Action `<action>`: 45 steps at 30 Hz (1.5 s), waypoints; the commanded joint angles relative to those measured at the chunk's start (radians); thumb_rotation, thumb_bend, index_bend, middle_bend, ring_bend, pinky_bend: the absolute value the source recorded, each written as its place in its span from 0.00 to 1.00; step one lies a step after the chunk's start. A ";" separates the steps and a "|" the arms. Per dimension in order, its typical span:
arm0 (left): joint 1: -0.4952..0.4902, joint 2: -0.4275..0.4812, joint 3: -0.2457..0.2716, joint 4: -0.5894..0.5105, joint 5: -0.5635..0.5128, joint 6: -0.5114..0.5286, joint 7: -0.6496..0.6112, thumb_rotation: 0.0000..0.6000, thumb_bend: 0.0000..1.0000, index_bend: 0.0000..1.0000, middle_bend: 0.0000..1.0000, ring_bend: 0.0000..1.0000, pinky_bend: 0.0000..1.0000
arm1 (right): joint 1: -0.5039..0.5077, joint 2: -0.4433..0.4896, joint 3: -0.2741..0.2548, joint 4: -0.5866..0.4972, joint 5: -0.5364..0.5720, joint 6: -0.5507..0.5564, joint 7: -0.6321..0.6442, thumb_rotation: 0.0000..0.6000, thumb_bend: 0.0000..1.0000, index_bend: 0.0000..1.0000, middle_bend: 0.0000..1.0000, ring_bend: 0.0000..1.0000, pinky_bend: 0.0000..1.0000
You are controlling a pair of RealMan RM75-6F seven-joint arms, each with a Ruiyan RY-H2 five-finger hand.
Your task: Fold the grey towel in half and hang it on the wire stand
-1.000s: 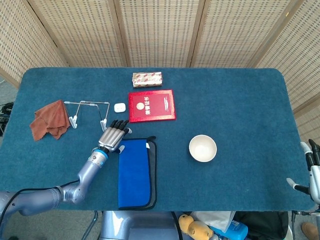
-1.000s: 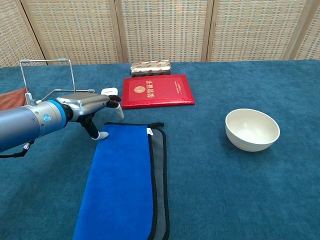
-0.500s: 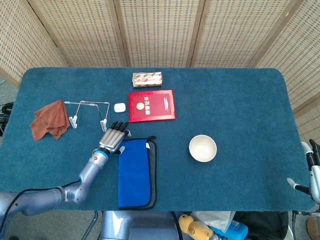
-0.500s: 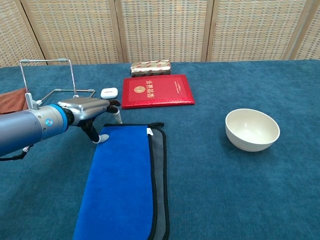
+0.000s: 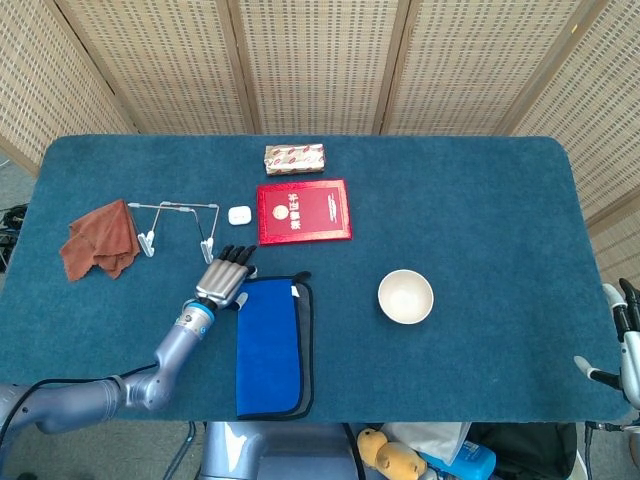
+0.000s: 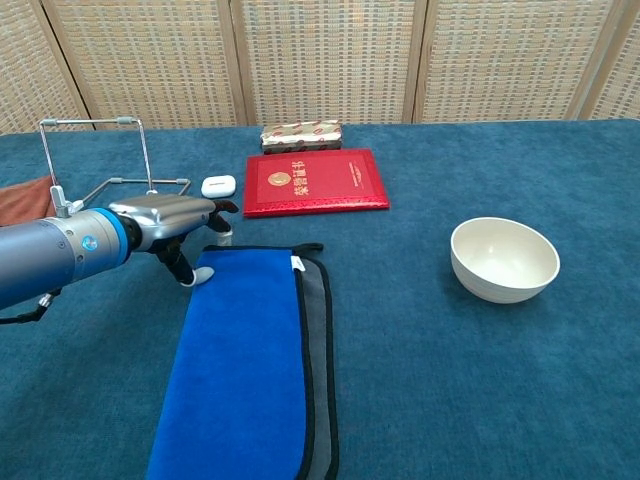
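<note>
The towel [image 6: 250,370] lies flat near the front edge of the table [image 5: 480,200], already folded lengthwise, blue face up with a grey strip showing along its right side. The left hand [image 6: 165,222] is down at its far left corner, fingers closing to pinch it. The wire stand [image 5: 180,225] stands just beyond, bare. So folding looks done; lifting and hanging remain. The right hand [image 5: 622,340], at the right edge, grips nothing visible

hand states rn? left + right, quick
Left hand: partly closed, fingers closing to pinch the far-left corner of the folded towel.
Right hand: only partly in view at the table's right edge; open, holding nothing.
</note>
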 commanded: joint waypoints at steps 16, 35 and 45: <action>0.002 0.018 -0.002 -0.039 0.014 0.023 0.004 1.00 0.61 0.77 0.00 0.00 0.00 | -0.003 0.005 -0.002 -0.003 -0.006 0.005 0.010 1.00 0.00 0.00 0.00 0.00 0.00; -0.020 0.096 -0.067 -0.132 0.065 0.086 0.009 1.00 0.65 0.83 0.00 0.00 0.00 | -0.004 0.009 0.001 -0.001 -0.004 0.006 0.023 1.00 0.00 0.00 0.00 0.00 0.00; -0.064 0.178 -0.150 -0.184 0.002 0.098 0.031 1.00 0.65 0.83 0.00 0.00 0.00 | 0.000 0.008 0.005 0.001 0.010 -0.007 0.026 1.00 0.00 0.00 0.00 0.00 0.00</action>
